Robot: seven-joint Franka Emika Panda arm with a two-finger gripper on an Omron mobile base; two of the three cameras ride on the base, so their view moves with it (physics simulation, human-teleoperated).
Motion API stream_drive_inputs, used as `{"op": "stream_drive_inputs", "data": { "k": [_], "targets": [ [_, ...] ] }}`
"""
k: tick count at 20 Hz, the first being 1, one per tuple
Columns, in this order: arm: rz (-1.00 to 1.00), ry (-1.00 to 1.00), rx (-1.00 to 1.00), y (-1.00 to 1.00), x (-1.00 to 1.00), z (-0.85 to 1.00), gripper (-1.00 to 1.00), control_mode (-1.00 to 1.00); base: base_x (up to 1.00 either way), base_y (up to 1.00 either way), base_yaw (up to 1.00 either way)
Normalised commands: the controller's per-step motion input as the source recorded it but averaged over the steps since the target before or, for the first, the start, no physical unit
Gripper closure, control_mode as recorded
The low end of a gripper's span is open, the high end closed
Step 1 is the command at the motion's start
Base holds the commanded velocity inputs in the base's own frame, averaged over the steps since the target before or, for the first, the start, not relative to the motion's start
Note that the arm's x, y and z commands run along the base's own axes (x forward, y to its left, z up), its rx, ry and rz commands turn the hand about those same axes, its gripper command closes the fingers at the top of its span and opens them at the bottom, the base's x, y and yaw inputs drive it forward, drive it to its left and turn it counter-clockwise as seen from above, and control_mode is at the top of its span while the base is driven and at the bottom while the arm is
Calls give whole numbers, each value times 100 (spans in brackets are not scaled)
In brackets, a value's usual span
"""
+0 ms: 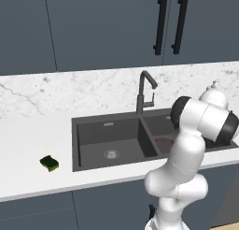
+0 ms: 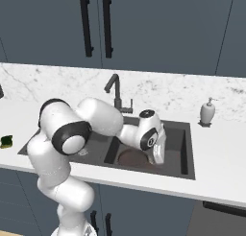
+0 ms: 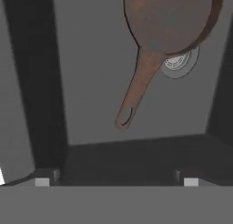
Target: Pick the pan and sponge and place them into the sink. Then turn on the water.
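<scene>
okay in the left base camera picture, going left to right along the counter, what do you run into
sponge → left basin of the sink → faucet → pan lying in the right basin → soap dispenser showing above the arm

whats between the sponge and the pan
In the left base view, counter and then the sink's bare left basin and centre divider lie between the sponge and the pan in the right basin.
</scene>
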Motion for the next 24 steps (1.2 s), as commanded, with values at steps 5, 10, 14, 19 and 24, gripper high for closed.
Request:
{"op": "stream_drive_inputs", "data": {
  "k": [5,10,14,19,24],
  "targets": [
    [5,-24,0,5,-71,99,-100,-100,0,0,0],
    [0,-18,4,20,-57,100,-100,-100,0,0,0],
    [-11,-11,15,31,-64,100,-100,-100,0,0,0],
    [-26,-7,23,40,-69,95,-100,-100,0,0,0],
    [-40,-2,28,45,-49,93,-100,-100,0,0,0]
  ]
}}
